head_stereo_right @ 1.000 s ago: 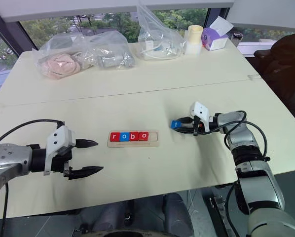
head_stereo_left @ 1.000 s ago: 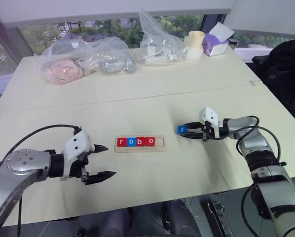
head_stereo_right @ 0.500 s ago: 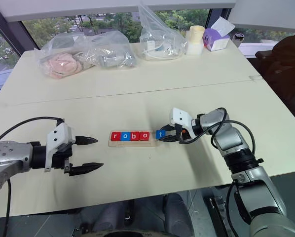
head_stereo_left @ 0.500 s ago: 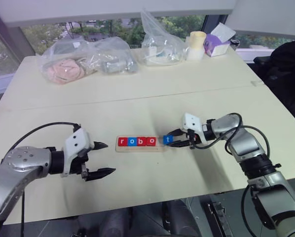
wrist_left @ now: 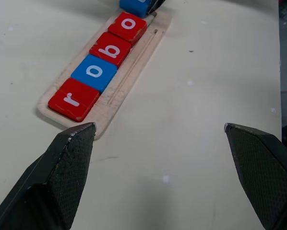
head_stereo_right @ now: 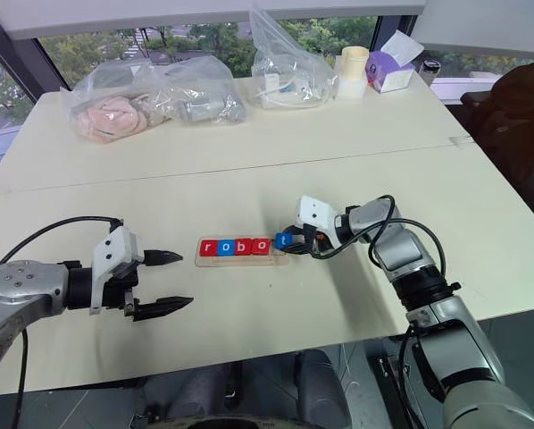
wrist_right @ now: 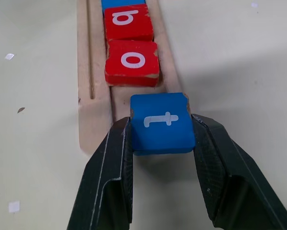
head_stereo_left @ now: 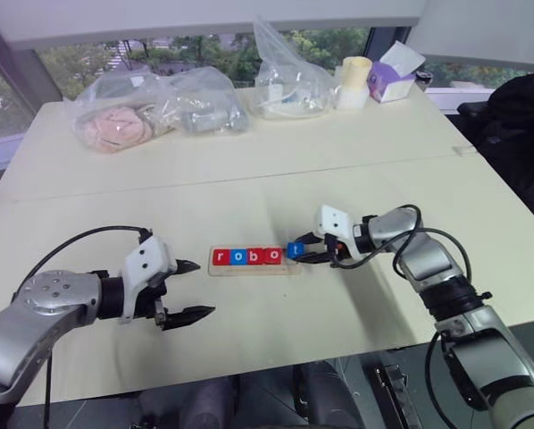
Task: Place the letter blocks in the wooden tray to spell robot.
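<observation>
On the pale table [head_stereo_left: 249,170], the right gripper [wrist_right: 161,139] clamps the blue t block [wrist_right: 161,122] over the wooden tray [wrist_right: 96,103]'s empty end slot, seemingly off-line, so it could catch the rim; the left gripper [wrist_left: 162,143] gapes empty.

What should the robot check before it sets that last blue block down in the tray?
1. Grip: right gripper is shut on the blue t block, one finger on each side: ok.
2. Free slot: the end of the wooden tray after the red o block is bare: ok.
3. Earlier letters: r, o, b, o sit in order in the tray: ok.
4. Block seated: the t block hangs above the tray end, not yet in the groove: not ok.
5. Left gripper is open and apart from the tray: ok.
</observation>
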You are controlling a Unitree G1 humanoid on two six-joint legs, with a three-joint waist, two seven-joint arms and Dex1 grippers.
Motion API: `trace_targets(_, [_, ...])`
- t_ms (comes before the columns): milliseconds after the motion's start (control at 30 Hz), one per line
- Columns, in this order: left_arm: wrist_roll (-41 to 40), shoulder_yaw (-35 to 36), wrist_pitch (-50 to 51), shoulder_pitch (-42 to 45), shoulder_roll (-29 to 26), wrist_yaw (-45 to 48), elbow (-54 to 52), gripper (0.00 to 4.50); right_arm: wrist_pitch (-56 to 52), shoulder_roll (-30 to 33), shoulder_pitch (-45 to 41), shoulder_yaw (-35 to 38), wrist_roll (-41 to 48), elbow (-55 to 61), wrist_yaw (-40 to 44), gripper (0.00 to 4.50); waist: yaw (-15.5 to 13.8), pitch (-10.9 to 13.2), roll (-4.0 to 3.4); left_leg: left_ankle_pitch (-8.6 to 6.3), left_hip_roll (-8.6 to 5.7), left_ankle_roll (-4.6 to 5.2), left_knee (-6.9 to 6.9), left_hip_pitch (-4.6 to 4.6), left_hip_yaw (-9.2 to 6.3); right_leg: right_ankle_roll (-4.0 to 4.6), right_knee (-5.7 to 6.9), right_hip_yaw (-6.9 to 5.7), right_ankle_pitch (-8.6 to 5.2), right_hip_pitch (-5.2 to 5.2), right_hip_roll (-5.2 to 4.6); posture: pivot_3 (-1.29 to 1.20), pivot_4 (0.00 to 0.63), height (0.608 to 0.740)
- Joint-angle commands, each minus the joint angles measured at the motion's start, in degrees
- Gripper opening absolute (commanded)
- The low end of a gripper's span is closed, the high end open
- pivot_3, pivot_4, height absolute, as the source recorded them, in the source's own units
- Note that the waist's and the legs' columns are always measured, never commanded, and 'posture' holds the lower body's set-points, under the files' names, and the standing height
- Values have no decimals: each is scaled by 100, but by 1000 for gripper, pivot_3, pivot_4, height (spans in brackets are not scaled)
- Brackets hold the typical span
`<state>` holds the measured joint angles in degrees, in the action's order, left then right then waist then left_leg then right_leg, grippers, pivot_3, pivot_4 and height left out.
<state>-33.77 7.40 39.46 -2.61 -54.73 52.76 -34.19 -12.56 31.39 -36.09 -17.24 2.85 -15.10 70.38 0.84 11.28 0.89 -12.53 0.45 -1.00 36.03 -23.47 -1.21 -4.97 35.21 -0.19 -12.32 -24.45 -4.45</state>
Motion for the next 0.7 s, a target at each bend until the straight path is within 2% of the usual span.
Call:
trace_targets(33, [11,-4,-37,15,18,-34,-166,4500,-13,-62,-70,-22,77,194,63,1176,0,0,0,0,0,0,0,0,0,0,0,0,0,0,0,0,150,740])
trace_targets(700, [130,-147,-85,75,85,-123,-119,4500,3,-221,51,-70,133,358,61,1176,0,0,0,0,0,0,1,0,0,0,1,0,0,0,0,0,150,740])
